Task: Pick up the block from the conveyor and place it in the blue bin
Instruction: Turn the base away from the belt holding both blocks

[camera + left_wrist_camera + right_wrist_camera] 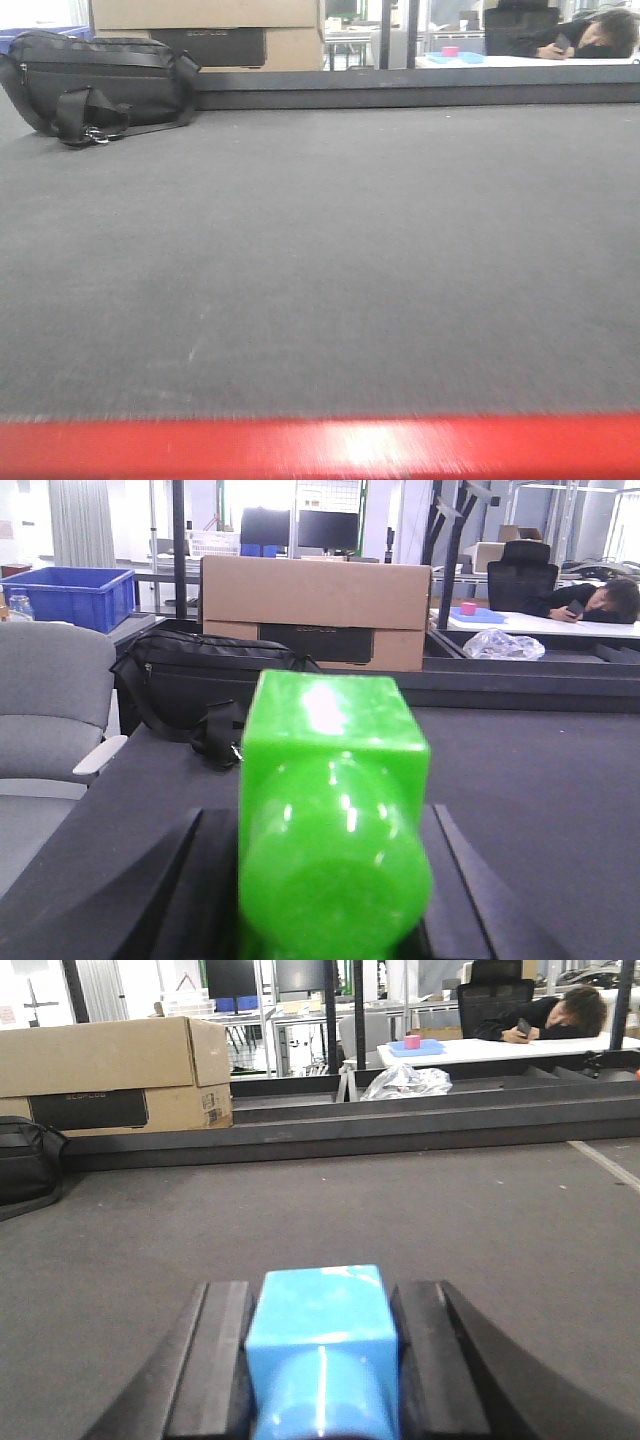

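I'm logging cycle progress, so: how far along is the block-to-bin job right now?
Done: both grabs look complete. In hand: the left gripper is shut on a glossy green plastic block, the right gripper on a light blue plastic block. The dark grey woven conveyor belt shows no other blocks. Left: placing; the blue plastic bin sits far off in the left wrist view, neither block in it.
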### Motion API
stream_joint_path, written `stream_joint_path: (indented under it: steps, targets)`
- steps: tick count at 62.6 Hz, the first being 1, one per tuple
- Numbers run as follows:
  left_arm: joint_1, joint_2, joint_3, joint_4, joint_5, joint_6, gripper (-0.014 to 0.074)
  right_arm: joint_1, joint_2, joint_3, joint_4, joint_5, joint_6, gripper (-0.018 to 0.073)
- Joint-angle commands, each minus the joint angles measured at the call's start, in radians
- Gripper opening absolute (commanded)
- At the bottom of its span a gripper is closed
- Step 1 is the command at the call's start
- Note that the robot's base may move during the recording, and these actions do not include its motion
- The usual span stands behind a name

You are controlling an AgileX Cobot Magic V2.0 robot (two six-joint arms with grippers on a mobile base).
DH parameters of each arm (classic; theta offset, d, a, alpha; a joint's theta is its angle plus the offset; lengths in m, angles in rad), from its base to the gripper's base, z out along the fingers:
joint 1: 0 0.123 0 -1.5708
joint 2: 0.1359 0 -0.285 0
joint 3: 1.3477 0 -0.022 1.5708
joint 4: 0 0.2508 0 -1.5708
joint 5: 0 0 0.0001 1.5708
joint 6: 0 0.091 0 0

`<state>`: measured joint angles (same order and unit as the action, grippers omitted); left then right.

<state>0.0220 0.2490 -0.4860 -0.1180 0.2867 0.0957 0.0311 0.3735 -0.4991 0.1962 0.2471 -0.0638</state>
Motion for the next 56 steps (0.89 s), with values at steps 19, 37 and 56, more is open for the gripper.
stream_joint_path:
  steps: [19,37,56]
  targets:
    - [0.005,-0.005,-0.001,-0.006,-0.017,-0.003,-0.0111,0.000,-0.005,-0.010,-0.012,-0.023,-0.006,-0.0154]
    - [0.005,-0.005,-0.001,-0.006,-0.021,-0.003,-0.0111,0.000,-0.005,-0.010,-0.012,-0.023,-0.006,-0.0154]
    - [0.005,-0.005,-0.001,-0.006,-0.021,-0.003,-0.0111,0.000,-0.005,-0.010,-0.012,-0.023,-0.006,-0.0154]
